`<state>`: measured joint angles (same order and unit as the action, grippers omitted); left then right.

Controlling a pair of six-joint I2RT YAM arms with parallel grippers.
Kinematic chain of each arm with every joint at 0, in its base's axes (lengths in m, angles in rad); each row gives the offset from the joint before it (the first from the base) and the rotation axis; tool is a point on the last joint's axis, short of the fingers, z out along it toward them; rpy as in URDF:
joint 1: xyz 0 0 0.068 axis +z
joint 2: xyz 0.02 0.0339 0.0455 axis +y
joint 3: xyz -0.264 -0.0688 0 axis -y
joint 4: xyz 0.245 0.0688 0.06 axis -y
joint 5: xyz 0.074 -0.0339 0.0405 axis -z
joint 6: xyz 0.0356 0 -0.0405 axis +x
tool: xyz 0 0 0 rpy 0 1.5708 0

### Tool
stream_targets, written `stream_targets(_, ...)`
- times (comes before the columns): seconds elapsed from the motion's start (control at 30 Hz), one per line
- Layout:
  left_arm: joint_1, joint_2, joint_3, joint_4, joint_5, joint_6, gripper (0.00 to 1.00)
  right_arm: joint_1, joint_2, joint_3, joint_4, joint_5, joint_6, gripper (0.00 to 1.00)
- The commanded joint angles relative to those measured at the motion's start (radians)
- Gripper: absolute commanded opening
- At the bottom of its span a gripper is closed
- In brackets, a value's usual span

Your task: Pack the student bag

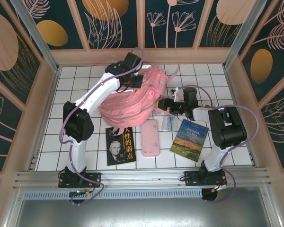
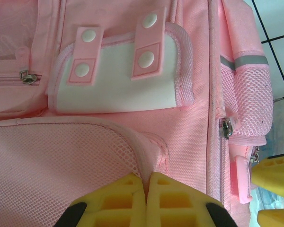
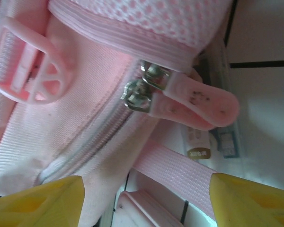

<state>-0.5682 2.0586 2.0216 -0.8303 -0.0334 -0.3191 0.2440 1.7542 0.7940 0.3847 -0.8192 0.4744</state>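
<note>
On white tiled table, floral walls, student bag, left tool pinching it, right tool apart

My left hand hangs over the large pink fabric backpack on the white tiled tabletop. My right hand is at its right edge.

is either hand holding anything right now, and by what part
The left hand is shut on the student bag, pinching the pink trim at the mesh pocket's edge. The right hand is open, holding nothing.
</note>
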Motion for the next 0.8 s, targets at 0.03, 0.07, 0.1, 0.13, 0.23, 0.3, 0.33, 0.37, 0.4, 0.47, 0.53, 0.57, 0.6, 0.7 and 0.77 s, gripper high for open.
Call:
stream_targets(0.03, 0.005, -0.038, 0.049, 0.087, 0.010, -0.006, 0.00, -0.009, -0.012, 0.002, 0.064, 0.041, 0.001, 0.68)
stream_targets(0.07, 0.004, -0.041, 0.044, 0.088, 0.009, -0.006, 0.00, -0.008, -0.015, 0.003, 0.069, 0.043, 0.005, 0.66)
stream_targets(0.1, 0.005, -0.044, 0.039, 0.087, 0.010, -0.008, 0.00, -0.008, -0.020, 0.003, 0.080, 0.043, 0.011, 0.65)
stream_targets(0.13, 0.004, -0.047, 0.036, 0.087, 0.010, -0.009, 0.00, -0.008, -0.025, -0.001, 0.096, 0.044, 0.018, 0.63)
stream_targets(0.23, 0.004, -0.059, 0.026, 0.093, 0.018, -0.019, 0.00, -0.007, -0.032, -0.012, 0.165, 0.037, 0.052, 0.56)
stream_targets(0.3, 0.004, -0.065, 0.022, 0.097, 0.023, -0.021, 0.00, -0.005, -0.031, -0.013, 0.210, 0.017, 0.079, 0.52)
stream_targets(0.33, 0.004, -0.067, 0.021, 0.098, 0.023, -0.023, 0.00, -0.003, -0.029, -0.010, 0.228, 0.016, 0.092, 0.53)
stream_targets(0.37, 0.004, -0.068, 0.020, 0.097, 0.024, -0.023, 0.00, -0.002, -0.031, -0.009, 0.237, 0.022, 0.096, 0.53)
stream_targets(0.4, 0.004, -0.070, 0.020, 0.097, 0.024, -0.024, 0.00, -0.002, -0.031, -0.007, 0.240, 0.036, 0.095, 0.53)
stream_targets(0.47, 0.004, -0.071, 0.019, 0.095, 0.026, -0.026, 0.00, 0.000, -0.032, -0.002, 0.236, 0.070, 0.084, 0.54)
stream_targets(0.53, 0.006, -0.073, 0.016, 0.094, 0.032, -0.026, 0.00, -0.001, -0.031, 0.010, 0.233, 0.098, 0.073, 0.54)
stream_targets(0.57, 0.004, -0.074, 0.016, 0.095, 0.034, -0.028, 0.00, -0.001, -0.027, 0.017, 0.235, 0.107, 0.069, 0.54)
stream_targets(0.6, 0.005, -0.075, 0.016, 0.095, 0.038, -0.029, 0.00, 0.000, -0.023, 0.026, 0.235, 0.118, 0.063, 0.55)
stream_targets(0.7, 0.004, -0.078, 0.013, 0.096, 0.043, -0.029, 0.00, 0.001, -0.008, 0.055, 0.232, 0.139, 0.048, 0.55)
stream_targets(0.77, 0.004, -0.078, 0.011, 0.095, 0.044, -0.031, 0.00, 0.005, 0.009, 0.071, 0.234, 0.147, 0.040, 0.56)
